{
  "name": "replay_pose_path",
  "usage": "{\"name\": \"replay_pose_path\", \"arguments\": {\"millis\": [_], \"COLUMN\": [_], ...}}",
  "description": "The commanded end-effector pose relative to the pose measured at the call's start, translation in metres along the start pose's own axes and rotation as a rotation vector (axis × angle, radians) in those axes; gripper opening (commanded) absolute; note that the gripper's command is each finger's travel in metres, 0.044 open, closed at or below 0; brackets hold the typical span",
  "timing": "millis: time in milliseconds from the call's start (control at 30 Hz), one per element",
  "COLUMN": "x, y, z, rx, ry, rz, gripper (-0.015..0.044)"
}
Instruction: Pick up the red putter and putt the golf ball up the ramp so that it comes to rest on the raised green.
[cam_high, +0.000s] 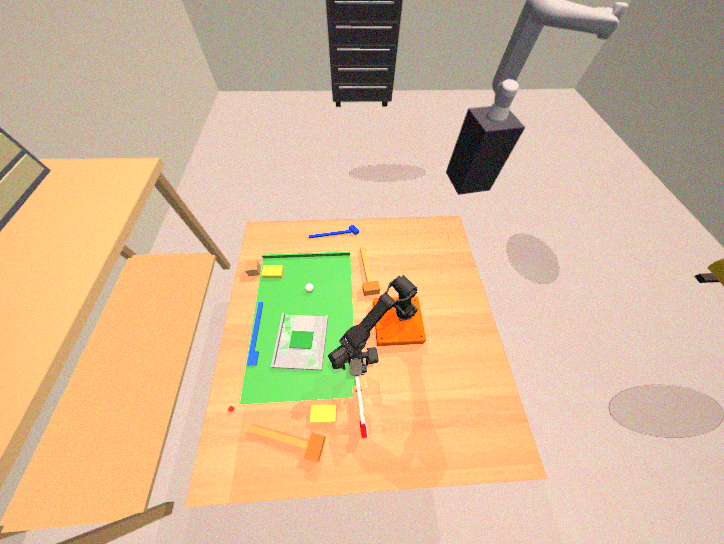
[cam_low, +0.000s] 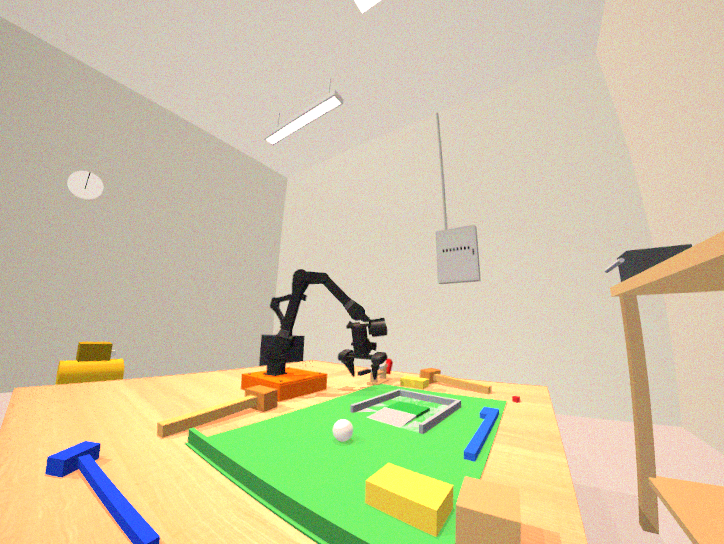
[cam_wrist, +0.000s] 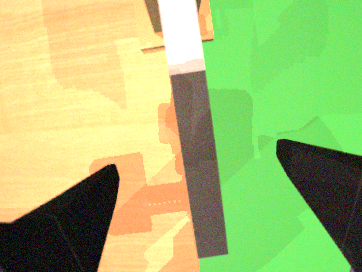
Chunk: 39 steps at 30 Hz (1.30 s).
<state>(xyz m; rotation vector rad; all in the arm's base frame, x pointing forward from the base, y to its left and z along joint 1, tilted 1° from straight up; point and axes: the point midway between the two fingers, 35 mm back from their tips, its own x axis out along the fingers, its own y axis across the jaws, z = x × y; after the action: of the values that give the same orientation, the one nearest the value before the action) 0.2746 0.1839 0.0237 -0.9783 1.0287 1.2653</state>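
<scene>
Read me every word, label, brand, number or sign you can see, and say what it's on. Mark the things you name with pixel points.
No readable text anywhere.
Wall clock (cam_low: 85, 184): a hand shows, but no numerals can be read.
Grey wall panel (cam_low: 457, 266): a row of small dark marks, too small to read.
</scene>
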Motion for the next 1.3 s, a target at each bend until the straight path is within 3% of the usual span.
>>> {"name": "replay_pose_path", "arguments": {"millis": [0, 167, 700, 1000, 1267], "x": [0.006, 0.012, 0.008, 0.003, -0.041], "y": [0.0, 0.0, 0.0, -0.001, -0.004], "z": [-0.001, -0.003, -0.002, 0.0, 0.013], "rx": [-0.005, -0.005, 0.0, 0.0, 0.0], "ry": [-0.005, -0.005, 0.0, 0.0, 0.0], "rz": [0.001, 0.001, 0.0, 0.0, 0.0], "gripper": [0.044, 0.044, 0.002, 0.0, 0.0]}}
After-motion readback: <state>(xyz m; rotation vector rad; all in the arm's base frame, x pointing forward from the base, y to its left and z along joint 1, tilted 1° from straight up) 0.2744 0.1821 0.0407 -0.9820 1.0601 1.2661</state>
